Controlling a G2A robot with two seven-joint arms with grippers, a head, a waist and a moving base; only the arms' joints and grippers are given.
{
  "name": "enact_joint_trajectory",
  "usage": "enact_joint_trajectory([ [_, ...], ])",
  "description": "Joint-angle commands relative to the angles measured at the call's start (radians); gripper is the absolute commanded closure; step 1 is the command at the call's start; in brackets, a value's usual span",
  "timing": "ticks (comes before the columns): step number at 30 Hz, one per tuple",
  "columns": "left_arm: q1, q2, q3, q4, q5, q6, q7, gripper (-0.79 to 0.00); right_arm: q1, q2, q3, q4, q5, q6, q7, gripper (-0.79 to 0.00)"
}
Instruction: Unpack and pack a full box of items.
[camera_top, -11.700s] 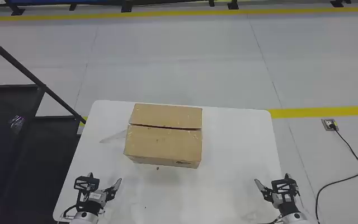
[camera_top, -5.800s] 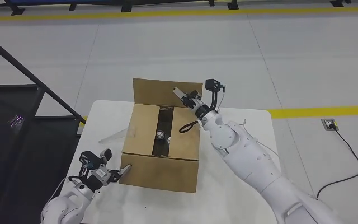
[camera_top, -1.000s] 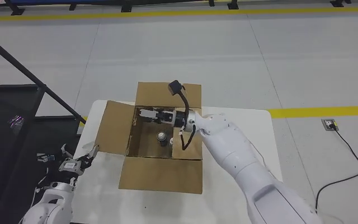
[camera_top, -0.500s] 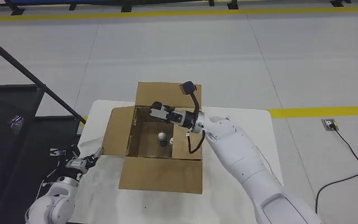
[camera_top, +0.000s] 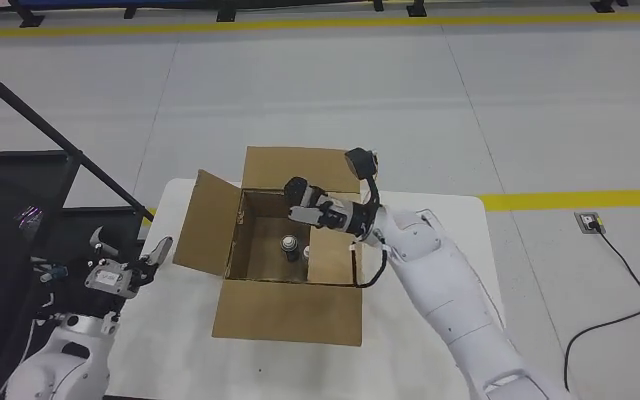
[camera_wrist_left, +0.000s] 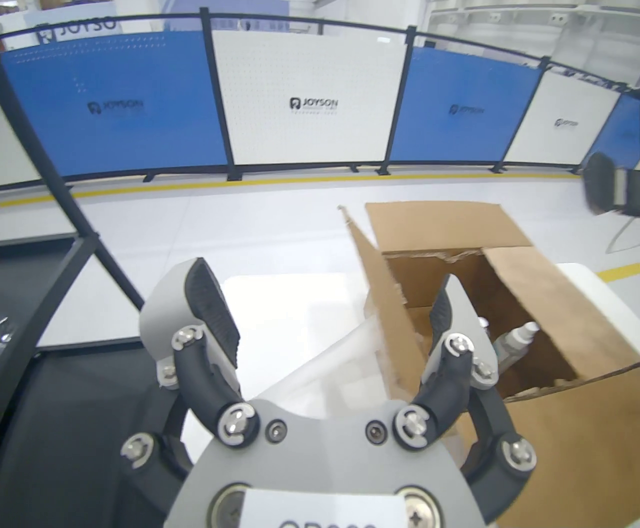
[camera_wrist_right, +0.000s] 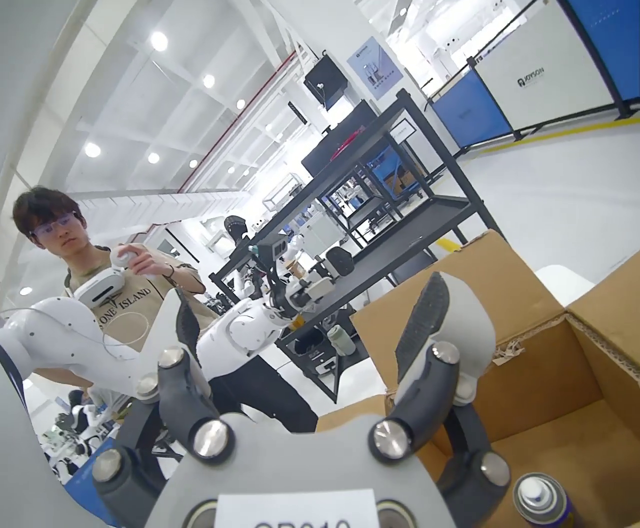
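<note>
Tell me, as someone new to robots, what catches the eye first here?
The open cardboard box in the middle of the white table, flaps spread wide. The right arm's tool hangs open over the box's far side, with a spray can standing inside. The left tool, also open, hovers by the table's left edge.
</note>
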Motion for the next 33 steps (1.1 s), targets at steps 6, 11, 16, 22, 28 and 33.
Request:
enact_joint_trajectory([
  [6,-0.069,-0.002,0.136,-0.081,-0.004,-0.011,-0.136,-0.785,-0.203,0.068,0.158,-0.276,-0.089,0.000,-0.003,-0.785],
  [11,-0.224,-0.009,0.288,0.043,-0.231,-0.032,-0.353,-0.785,-0.308,0.100,0.263,-0.376,-0.182,0.000,-0.062,-0.785],
  [16,-0.407,-0.021,0.421,0.230,-0.383,-0.024,-0.534,-0.785,-0.396,0.121,0.332,-0.452,-0.229,0.016,-0.113,-0.785],
  [22,-0.478,-0.024,0.461,0.304,-0.444,-0.006,-0.630,-0.785,-0.410,0.125,0.343,-0.461,-0.235,0.029,-0.119,-0.785],
  [28,-0.478,-0.024,0.461,0.304,-0.444,-0.006,-0.630,-0.785,-0.410,0.125,0.343,-0.461,-0.235,0.029,-0.119,-0.785],
  [33,-0.484,-0.030,0.507,0.341,-0.506,0.005,-0.664,-0.785,-0.419,0.126,0.330,-0.481,-0.226,0.036,-0.124,-0.785],
])
